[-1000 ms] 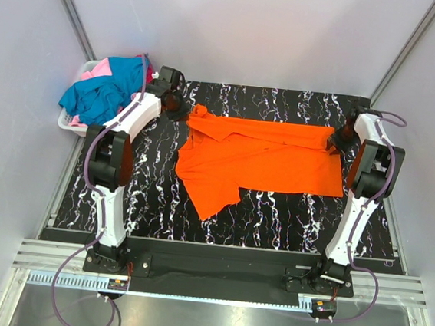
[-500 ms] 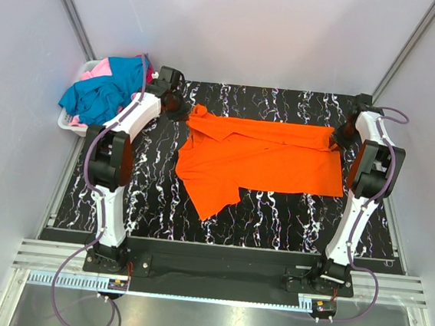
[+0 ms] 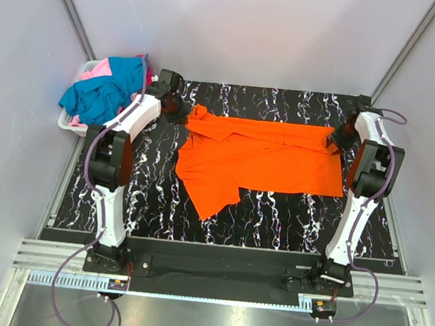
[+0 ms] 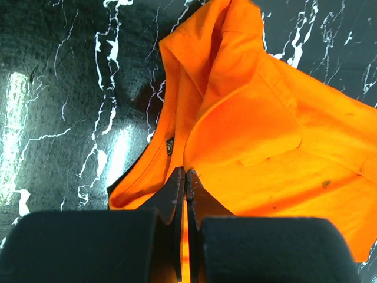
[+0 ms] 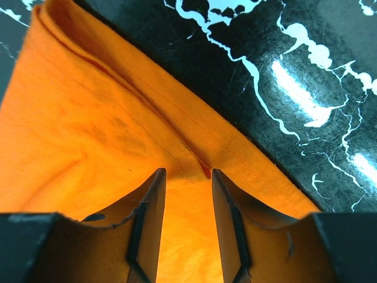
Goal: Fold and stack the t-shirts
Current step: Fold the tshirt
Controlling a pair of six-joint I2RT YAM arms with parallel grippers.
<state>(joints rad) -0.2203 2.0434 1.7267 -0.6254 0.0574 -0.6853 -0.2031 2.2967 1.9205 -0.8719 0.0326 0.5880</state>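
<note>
Only slightly has the left claw (image 4: 185, 172), pinched shut on the left edge of the orange t-shirt (image 3: 264, 156), drawn back toward the far corner, while the right claw (image 5: 187, 172) straddles the opposite hem half-open, so spreading seems unfinished on the black marbled table (image 3: 289, 216) between plain grey walls (image 3: 238, 26).

the table (image 3: 275, 207) has a glossy black top veined with white like marble, and both wrist views catch bright streaks of light on it. one orange t-shirt (image 3: 264, 156) lies directly on it, spread across the far half from left to right. its body is mostly flat, rumpled into folds at the left end, and one flap reaches toward the near edge, left of the middle. a white slatted basket (image 3: 67, 124) stands by the far left corner, against the top's edge.
</note>
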